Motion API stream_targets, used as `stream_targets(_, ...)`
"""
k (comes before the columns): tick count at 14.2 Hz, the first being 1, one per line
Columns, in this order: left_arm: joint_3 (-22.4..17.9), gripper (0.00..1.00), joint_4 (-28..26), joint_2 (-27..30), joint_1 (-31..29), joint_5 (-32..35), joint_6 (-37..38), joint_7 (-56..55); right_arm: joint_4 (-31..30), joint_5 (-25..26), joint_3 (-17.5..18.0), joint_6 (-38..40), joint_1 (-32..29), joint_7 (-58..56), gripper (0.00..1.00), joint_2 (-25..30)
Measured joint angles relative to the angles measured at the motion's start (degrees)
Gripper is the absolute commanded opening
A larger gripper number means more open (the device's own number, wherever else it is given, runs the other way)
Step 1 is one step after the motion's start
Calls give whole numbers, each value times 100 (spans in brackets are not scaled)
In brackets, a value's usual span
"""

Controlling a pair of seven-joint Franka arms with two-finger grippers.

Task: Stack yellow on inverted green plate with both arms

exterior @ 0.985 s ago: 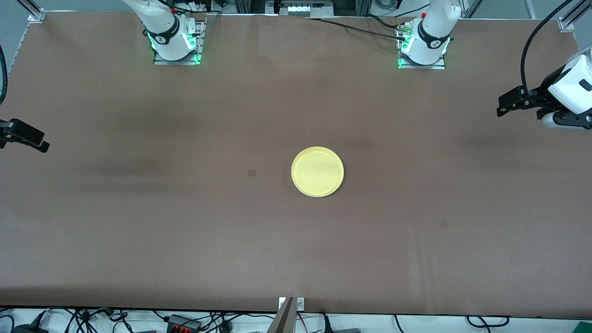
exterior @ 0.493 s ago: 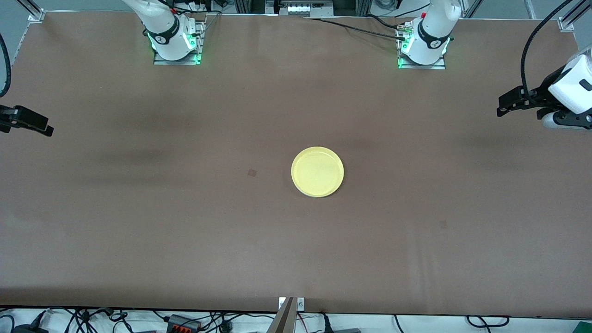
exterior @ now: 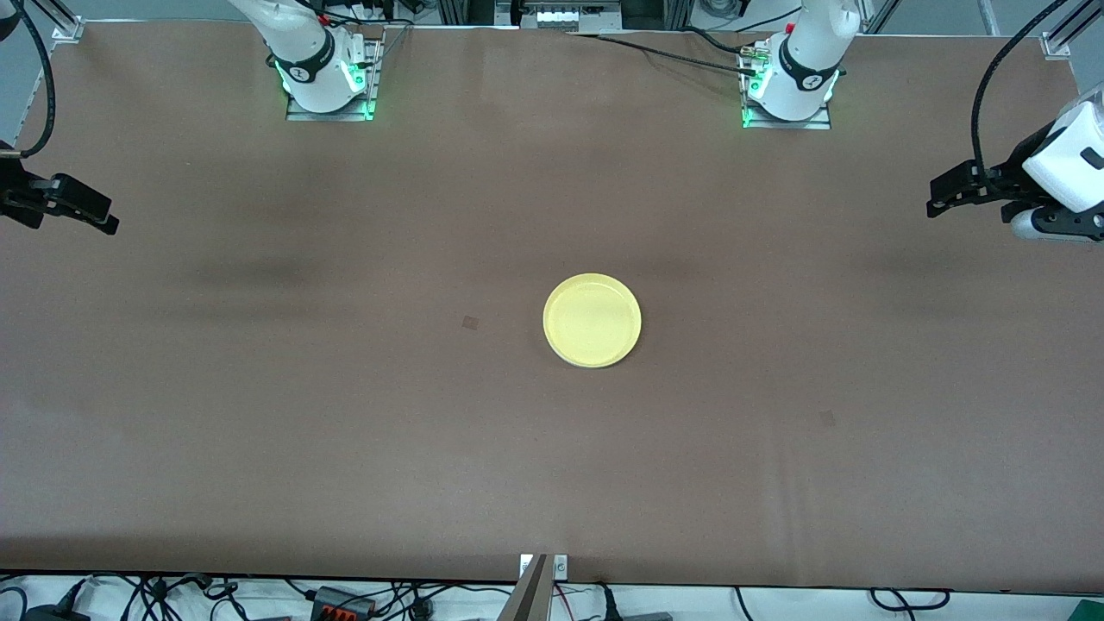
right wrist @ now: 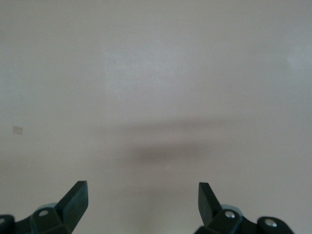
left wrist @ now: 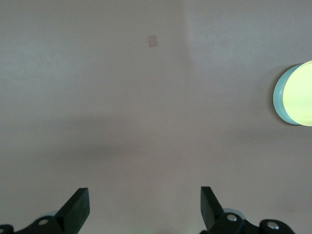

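The yellow plate [exterior: 592, 320] lies rim up at the middle of the table. In the left wrist view the yellow plate [left wrist: 300, 92] rests on the green plate [left wrist: 277, 97], of which only a pale crescent of rim shows. My left gripper [exterior: 935, 201] hovers over the left arm's end of the table, well away from the plates. Its fingers stand open with nothing between them, as the left gripper [left wrist: 145, 195] shows in its own view. My right gripper [exterior: 107, 221] hovers over the right arm's end, and the right gripper [right wrist: 143, 190] is also open with nothing in it.
The brown table [exterior: 345, 414] carries two small dark marks [exterior: 470, 323] beside the plates. Both arm bases [exterior: 326, 82] stand along the edge farthest from the front camera. Cables hang below the near edge.
My right gripper has shifted toward the edge where the bases stand and a little toward the table's middle. The left arm and the plates have not moved.
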State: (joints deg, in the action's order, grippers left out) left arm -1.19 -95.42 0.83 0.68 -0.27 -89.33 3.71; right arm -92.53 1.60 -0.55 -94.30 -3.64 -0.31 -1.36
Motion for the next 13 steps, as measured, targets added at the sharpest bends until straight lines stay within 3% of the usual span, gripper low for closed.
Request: stream_targets(13,-8,100,7,0,-4,0,0,1,18,0,32,-97,10,-6,100,-87)
